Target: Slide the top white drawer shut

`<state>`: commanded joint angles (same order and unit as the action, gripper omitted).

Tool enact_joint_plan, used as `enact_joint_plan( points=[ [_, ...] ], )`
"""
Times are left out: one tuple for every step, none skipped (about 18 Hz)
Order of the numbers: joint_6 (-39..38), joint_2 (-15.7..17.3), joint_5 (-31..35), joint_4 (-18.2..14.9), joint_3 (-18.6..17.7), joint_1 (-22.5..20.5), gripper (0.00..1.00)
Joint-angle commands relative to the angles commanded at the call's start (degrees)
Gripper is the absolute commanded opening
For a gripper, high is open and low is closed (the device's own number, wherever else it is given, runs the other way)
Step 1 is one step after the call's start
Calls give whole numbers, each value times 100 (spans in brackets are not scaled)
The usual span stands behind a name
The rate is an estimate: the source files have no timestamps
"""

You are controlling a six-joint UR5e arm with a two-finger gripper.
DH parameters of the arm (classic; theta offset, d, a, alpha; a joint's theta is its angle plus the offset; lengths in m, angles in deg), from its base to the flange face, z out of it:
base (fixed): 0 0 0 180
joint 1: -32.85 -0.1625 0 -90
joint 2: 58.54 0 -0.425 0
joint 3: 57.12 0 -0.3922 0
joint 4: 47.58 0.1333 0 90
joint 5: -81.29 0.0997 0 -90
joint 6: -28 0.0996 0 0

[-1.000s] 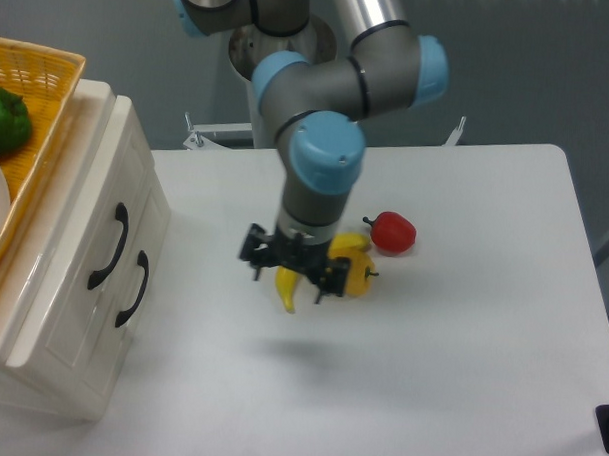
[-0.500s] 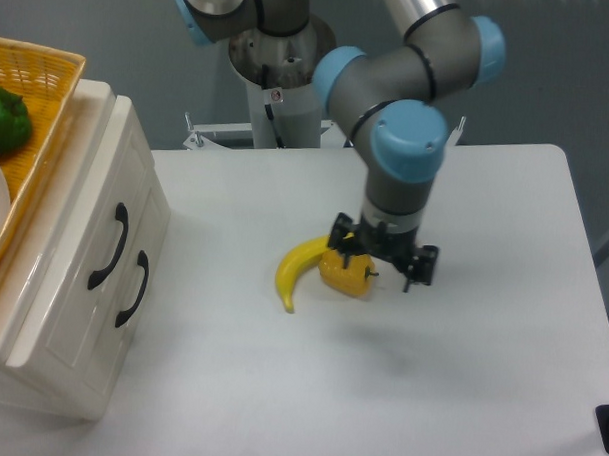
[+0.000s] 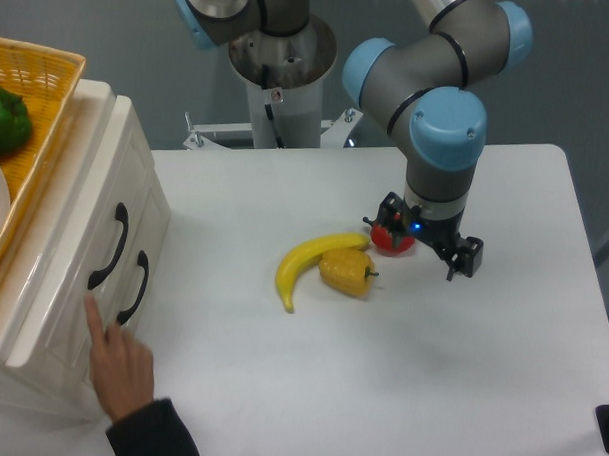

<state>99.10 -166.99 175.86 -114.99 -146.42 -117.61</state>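
The cream-white cabinet stands at the left edge of the table. The top white drawer has a black arched handle and sits flush with the cabinet front, level with the lower drawer front and its own black handle. My gripper hangs far to the right of the cabinet, pointing down high above the table near a red pepper. Its jaws stand apart and hold nothing.
A person's hand reaches in at the bottom left, its finger on the cabinet front below the handles. A banana and a yellow pepper lie mid-table. A woven yellow basket with a green pepper sits on the cabinet.
My arm has swung right, from over the banana to near the red pepper. A person's hand has come in at the bottom left and touches the cabinet front.
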Motion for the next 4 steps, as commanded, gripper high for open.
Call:
enact_joint_plan(
  points=[
    [0,9,0,9,-61,-26,100],
    [0,26,9,0,-88,-53,100],
    [0,61,9,0,-123,-88,100],
    [0,96,0,0,-132,-123,100]
  ],
)
